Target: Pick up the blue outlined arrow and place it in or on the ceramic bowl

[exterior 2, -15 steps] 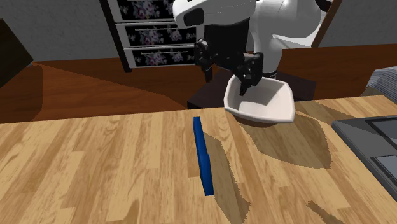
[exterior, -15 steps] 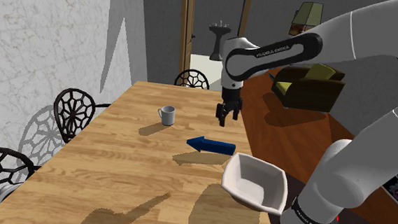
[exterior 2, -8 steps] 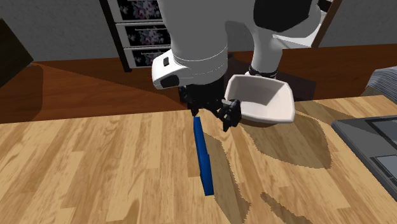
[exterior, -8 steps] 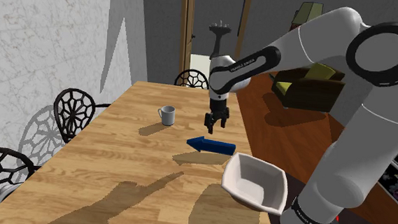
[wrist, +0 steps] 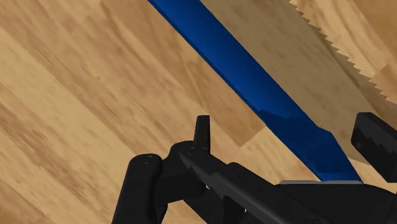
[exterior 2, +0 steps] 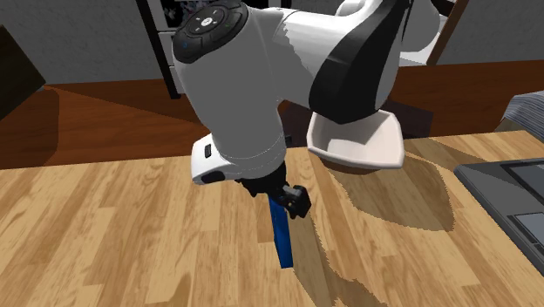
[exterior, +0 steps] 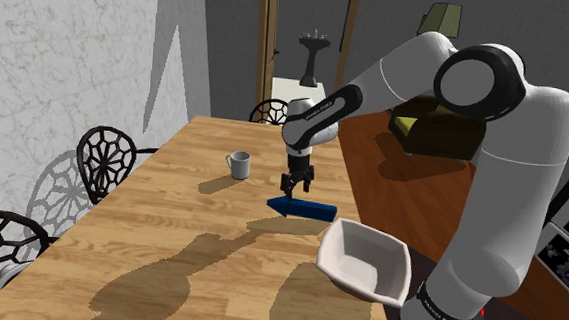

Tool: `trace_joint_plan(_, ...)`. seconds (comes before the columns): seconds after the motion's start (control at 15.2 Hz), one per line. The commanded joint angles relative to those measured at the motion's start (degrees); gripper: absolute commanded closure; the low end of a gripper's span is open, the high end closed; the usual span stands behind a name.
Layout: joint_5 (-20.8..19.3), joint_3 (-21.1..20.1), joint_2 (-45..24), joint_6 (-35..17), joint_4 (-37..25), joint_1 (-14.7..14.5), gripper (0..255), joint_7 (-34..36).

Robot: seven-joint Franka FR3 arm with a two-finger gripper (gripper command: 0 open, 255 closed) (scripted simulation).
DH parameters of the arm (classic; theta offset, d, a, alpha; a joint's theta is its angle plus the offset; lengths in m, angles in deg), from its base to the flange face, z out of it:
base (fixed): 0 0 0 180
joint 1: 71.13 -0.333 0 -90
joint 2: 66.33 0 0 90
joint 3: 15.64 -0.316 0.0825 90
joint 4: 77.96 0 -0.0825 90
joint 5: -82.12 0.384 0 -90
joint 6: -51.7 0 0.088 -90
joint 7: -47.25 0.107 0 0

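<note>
The dark blue arrow (exterior: 303, 208) stands on edge on the wooden table (exterior: 159, 228), pointing toward the shoulder view's left. My black gripper (exterior: 294, 184) hangs low over the arrow's head end. In the wrist view the arrow (wrist: 254, 83) runs slantwise between the two fingers (wrist: 202, 130), which stand apart on either side of it; the gripper (wrist: 289, 137) is open and clasps nothing. From the second exterior view the gripper (exterior 2: 292, 199) covers the arrow's (exterior 2: 282, 240) far end. The white bowl (exterior: 365, 260) sits at the table's edge near the stand, also visible behind the arm (exterior 2: 357, 146).
A small grey mug (exterior: 238, 165) stands on the table beyond the arrow. Black wire chairs (exterior: 107, 160) line the table's left side in the shoulder view. A flat grey device (exterior 2: 510, 196) lies at the second exterior view's right. Drawers (exterior 2: 166, 52) stand behind the arm.
The arm has swung over the table and lowered, bringing the gripper from above the bowl's side down onto the arrow's head end. The fingers stay apart. The arrow has not moved.
</note>
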Motion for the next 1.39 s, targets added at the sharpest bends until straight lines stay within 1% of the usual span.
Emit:
trace_joint_plan(0.0, 0.20, -0.10, -1.01, -1.51, 0.51, -0.05, 0, -0.12)
trace_joint_plan(0.26, 0.55, -0.26, -2.84, -4.91, 2.07, -0.12, 0, -0.34)
trace_joint_plan(0.79, 0.55, -0.27, -2.84, -4.91, 2.07, -0.12, 0, -0.34)
trace_joint_plan(0.86, 0.55, -0.27, -2.85, -4.91, 2.07, -0.12, 255, -0.34)
trace_joint_plan(1.32, 0.55, -0.25, -2.93, -4.98, 2.05, -0.09, 255, -0.38)
